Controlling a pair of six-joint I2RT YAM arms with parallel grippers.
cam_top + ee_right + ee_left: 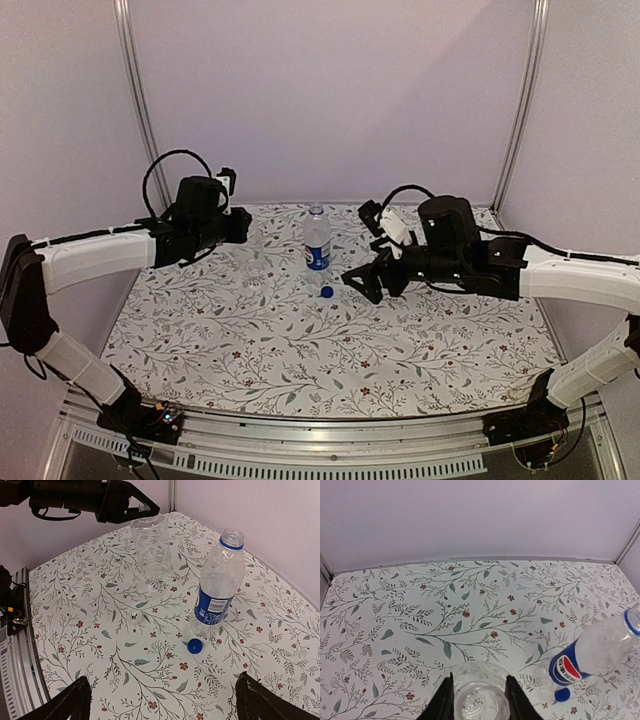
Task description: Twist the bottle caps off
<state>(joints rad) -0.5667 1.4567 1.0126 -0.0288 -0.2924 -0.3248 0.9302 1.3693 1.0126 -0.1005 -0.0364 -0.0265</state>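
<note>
My left gripper is shut on the clear unlabelled bottle. In the right wrist view it holds that bottle by its top, above the table at the back left. The taller labelled bottle stands upright at the table's centre back with its neck open; it also shows in the wrist views. The blue cap lies on the table right beside its base. A pale cap lies on the table left of it. My right gripper is open wide and empty, just right of the blue cap.
The floral tablecloth covers the table. Plain walls with metal corner posts close the back and sides. An aluminium rail runs along the near edge by the arm bases.
</note>
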